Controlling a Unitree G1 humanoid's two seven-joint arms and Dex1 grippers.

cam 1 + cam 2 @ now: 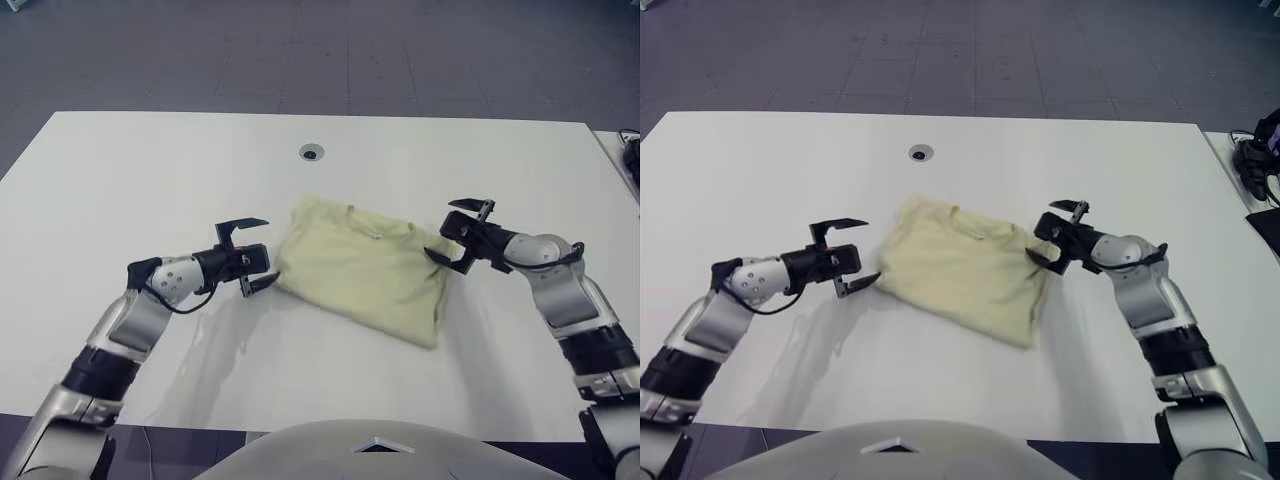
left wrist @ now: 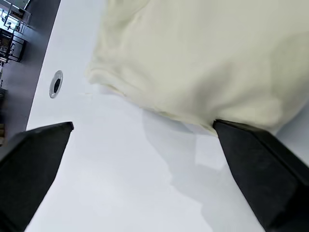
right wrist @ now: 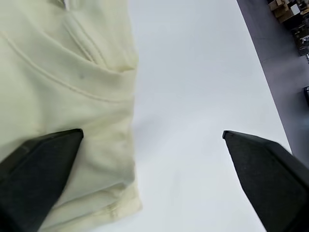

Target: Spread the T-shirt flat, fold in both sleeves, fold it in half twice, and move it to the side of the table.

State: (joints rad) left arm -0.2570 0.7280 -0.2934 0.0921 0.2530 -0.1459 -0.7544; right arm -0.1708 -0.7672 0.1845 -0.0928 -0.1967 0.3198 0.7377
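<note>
A pale yellow T-shirt (image 1: 360, 265) lies folded into a rough rectangle in the middle of the white table (image 1: 150, 170), collar toward the far side. My left gripper (image 1: 268, 252) is open at the shirt's left edge, low over the table, with one fingertip close to the fabric corner. In the left wrist view the shirt (image 2: 207, 53) lies just beyond the open left gripper (image 2: 144, 124). My right gripper (image 1: 447, 232) is open at the shirt's right edge. In the right wrist view one of its fingers (image 3: 38, 164) is over the cloth (image 3: 58, 72) and the other over bare table.
A round cable hole (image 1: 312, 152) sits in the table behind the shirt. Wide bare tabletop lies to the left and in front. Dark cables and gear (image 1: 1255, 160) lie on a neighbouring surface at the far right.
</note>
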